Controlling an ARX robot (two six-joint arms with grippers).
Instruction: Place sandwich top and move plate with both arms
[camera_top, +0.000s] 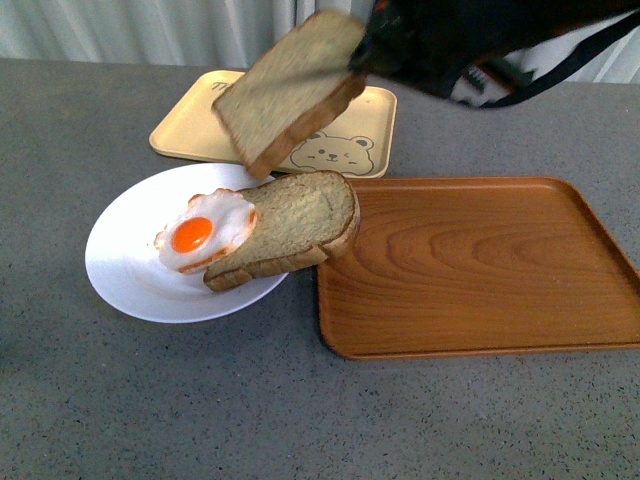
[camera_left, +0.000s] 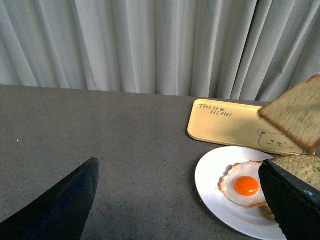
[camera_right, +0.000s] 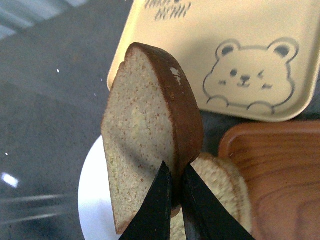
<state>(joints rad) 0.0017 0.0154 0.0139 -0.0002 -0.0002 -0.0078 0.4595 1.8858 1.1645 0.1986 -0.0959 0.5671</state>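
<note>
My right gripper (camera_top: 365, 50) is shut on the sandwich top (camera_top: 285, 90), a thick brown slice held tilted in the air above the far edge of the white plate (camera_top: 125, 270). In the right wrist view the fingers (camera_right: 159, 200) pinch the slice (camera_right: 140, 145) by its crust edge. On the plate lie a fried egg (camera_top: 205, 233) and a paler bread slice (camera_top: 295, 225) that overhangs the plate's right rim. My left gripper (camera_left: 180, 200) is open, low over the table left of the plate (camera_left: 215, 185), holding nothing.
A pale yellow bear-printed tray (camera_top: 370, 130) lies behind the plate. A brown wooden tray (camera_top: 480, 270) lies right of the plate, touching the lower slice's end. Grey table all round; curtains at the back.
</note>
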